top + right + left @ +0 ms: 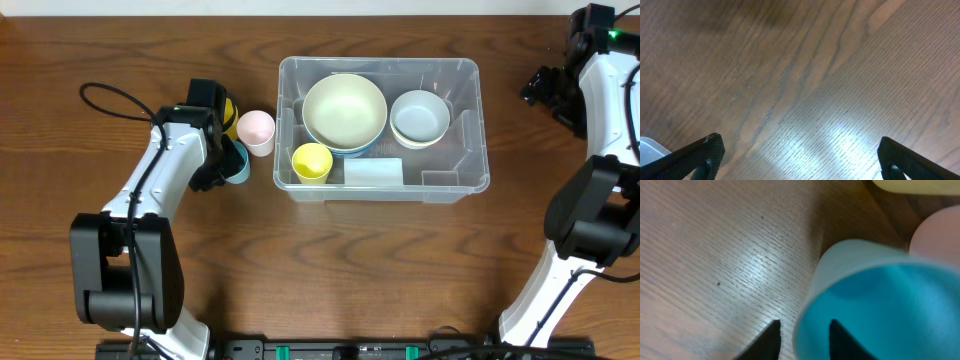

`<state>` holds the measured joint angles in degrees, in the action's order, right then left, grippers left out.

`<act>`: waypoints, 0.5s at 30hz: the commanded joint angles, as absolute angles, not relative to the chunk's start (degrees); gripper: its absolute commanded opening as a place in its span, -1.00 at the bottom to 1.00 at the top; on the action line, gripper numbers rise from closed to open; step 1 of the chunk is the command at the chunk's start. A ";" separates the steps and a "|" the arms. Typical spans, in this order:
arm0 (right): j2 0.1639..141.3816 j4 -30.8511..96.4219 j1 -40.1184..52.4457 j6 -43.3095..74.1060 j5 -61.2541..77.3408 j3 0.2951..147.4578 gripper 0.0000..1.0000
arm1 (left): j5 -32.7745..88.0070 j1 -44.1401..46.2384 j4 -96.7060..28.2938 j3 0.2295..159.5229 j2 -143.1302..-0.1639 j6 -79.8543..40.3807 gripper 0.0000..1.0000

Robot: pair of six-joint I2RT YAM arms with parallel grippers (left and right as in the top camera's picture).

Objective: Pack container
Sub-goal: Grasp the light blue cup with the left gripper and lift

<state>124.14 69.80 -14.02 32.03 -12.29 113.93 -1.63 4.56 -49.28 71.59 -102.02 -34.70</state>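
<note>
The clear container (455,150) stands mid-table. It holds a pale green bowl (345,110), a white bowl (419,117) and a yellow cup (312,162), with a pale label (373,172) on its front wall. Left of it stand a pink cup (256,130) and a blue cup (239,165). My left gripper (222,160) is at the blue cup. In the left wrist view its fingers (805,325) straddle the rim of the blue cup (880,295), one inside and one outside, with a gap showing. My right gripper (545,90) is open and empty over bare wood (797,145).
A yellow object (231,108) lies partly hidden behind my left wrist; its pale edge shows in the left wrist view (915,185), beside the pink cup (940,235). A corner of the container (647,147) shows in the right wrist view.
</note>
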 commanded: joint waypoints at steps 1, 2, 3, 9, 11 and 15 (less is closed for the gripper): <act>124.77 69.84 -14.61 32.73 -13.08 114.15 0.99 | -1.87 4.40 -49.17 71.48 -102.76 -34.65 -0.76; 124.77 69.84 -14.61 32.73 -13.08 114.15 0.98 | -1.87 4.40 -49.17 71.48 -102.72 -34.65 -0.87; 124.77 69.84 -14.61 32.75 -13.08 114.15 0.99 | -1.87 4.40 -49.21 71.48 -102.56 -34.63 -0.88; 124.77 69.84 -14.61 32.73 -13.08 114.15 0.99 | -1.87 4.40 -51.07 71.92 -99.44 -34.61 -0.88; 124.77 69.84 -14.61 32.75 -13.08 114.15 0.99 | -1.89 4.40 -52.53 72.47 -97.41 -34.61 -0.88; 124.77 69.87 -14.61 32.75 -13.08 114.15 0.98 | -1.87 4.40 -55.07 73.34 -90.43 -34.63 -0.88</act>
<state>124.14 69.80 -14.02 32.03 -12.29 113.93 -1.67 4.56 -54.13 71.59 -96.38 -34.52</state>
